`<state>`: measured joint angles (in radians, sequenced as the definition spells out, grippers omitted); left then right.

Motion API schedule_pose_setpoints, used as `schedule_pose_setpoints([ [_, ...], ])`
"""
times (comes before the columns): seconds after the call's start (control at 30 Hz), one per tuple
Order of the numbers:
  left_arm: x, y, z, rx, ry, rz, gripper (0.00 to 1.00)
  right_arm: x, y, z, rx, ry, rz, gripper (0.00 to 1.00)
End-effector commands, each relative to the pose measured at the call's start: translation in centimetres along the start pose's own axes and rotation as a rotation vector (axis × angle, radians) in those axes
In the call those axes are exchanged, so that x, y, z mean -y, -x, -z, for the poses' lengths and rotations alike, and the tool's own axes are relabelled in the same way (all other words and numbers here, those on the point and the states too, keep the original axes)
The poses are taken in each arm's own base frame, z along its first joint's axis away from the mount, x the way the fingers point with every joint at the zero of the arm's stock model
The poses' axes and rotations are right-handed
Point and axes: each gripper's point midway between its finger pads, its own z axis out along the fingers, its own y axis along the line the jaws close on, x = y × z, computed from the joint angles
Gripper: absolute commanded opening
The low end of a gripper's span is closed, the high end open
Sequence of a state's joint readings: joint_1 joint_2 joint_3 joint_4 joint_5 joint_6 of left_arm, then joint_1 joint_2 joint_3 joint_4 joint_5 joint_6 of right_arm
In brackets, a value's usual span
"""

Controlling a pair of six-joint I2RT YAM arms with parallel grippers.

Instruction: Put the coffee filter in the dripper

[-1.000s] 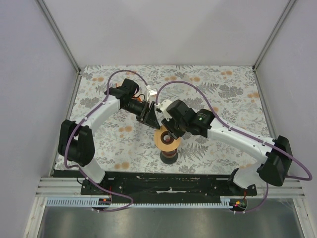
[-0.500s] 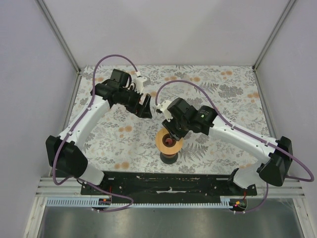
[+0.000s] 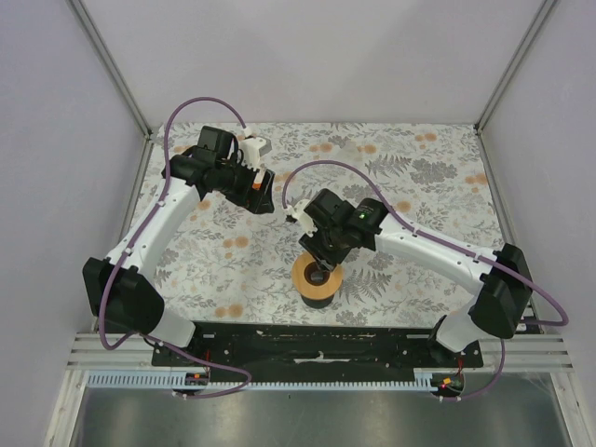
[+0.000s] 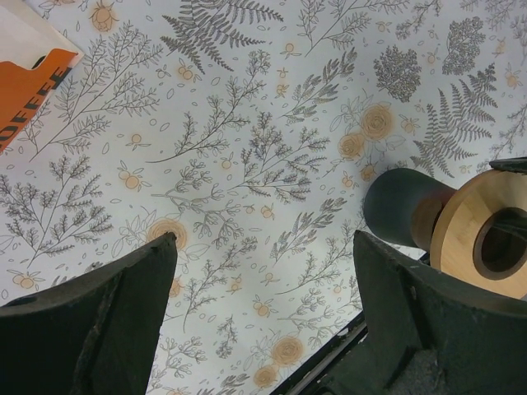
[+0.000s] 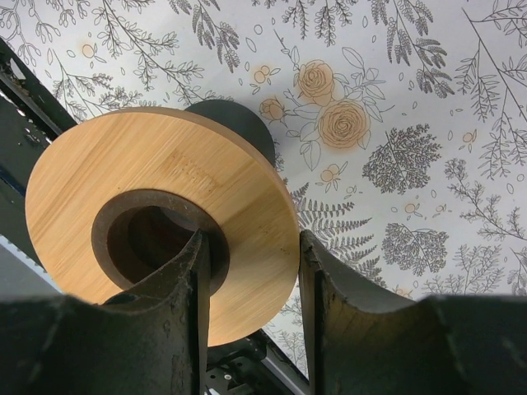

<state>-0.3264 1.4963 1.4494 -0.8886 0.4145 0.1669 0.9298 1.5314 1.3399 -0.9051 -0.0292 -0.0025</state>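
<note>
The dripper (image 3: 317,278), a tan wooden ring with a dark centre hole on a black base, stands near the front middle of the table. My right gripper (image 3: 321,262) is shut on its rim. In the right wrist view one finger (image 5: 177,288) reaches into the hole of the dripper (image 5: 123,173) and the other presses the ring's outer edge. My left gripper (image 3: 264,197) hangs open and empty at the back left, apart from the dripper (image 4: 482,234), with only tablecloth between its fingers (image 4: 123,304). The coffee filter lies on the cloth at the back middle of the table.
An orange and white pack marked COFFEE (image 4: 33,90) lies at the top left corner of the left wrist view. The flowered tablecloth (image 3: 419,177) covers the table. The black base rail (image 3: 317,340) runs along the near edge, close to the dripper.
My left gripper has opened wide and drawn back to the left, away from the dripper. The right gripper has stayed on the dripper's rim and shifted a little toward the near edge.
</note>
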Motion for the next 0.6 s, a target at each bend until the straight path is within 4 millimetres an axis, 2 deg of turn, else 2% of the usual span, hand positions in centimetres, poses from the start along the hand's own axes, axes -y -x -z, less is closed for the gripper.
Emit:
schedule_pose_setpoints([
  [0.0, -0.5, 0.8, 0.8, 0.044, 0.029, -0.059, 0.93, 0.4, 0.6, -0.2, 0.022, -0.021, 0.028, 0.05],
  [0.1, -0.6, 0.9, 0.8, 0.046, 0.030, -0.064, 0.93, 1.0, 0.5, -0.7, 0.020, -0.055, 0.031, 0.16],
  [0.3, -1.0, 1.3, 0.9, 0.051, 0.035, -0.066, 0.93, 2.2, 0.6, -1.7, 0.006, -0.116, 0.053, 0.51],
  [0.57, -1.8, 1.8, 1.3, 0.066, 0.053, -0.066, 0.93, 3.2, 1.4, -2.4, 0.004, -0.167, 0.080, 0.64],
])
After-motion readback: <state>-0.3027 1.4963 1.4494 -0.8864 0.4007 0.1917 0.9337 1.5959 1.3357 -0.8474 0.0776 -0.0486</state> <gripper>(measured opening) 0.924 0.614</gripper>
